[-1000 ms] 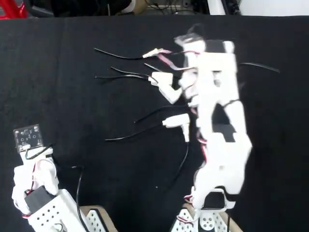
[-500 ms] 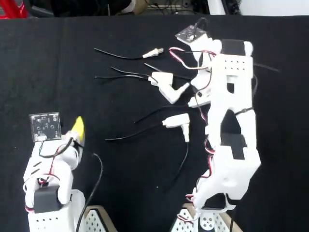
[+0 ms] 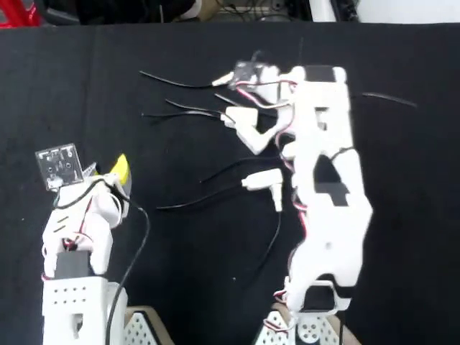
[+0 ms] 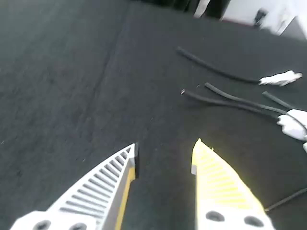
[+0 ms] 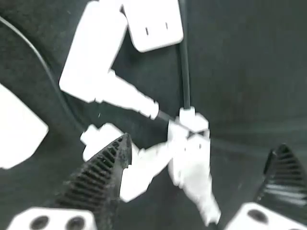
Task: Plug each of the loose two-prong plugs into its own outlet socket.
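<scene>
The right gripper (image 5: 201, 148) is hanging wide open right over a white plug (image 5: 189, 160), whose long side is running between the two jaws. The socket (image 5: 154, 21) is lying just beyond. The left gripper (image 4: 166, 143) is open too, sitting well apart from that plug.

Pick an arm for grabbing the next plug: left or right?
Right, likely. The right gripper hangs open directly over a white plug. The left gripper, also open, sits over bare table, the white plugs farther off.
</scene>
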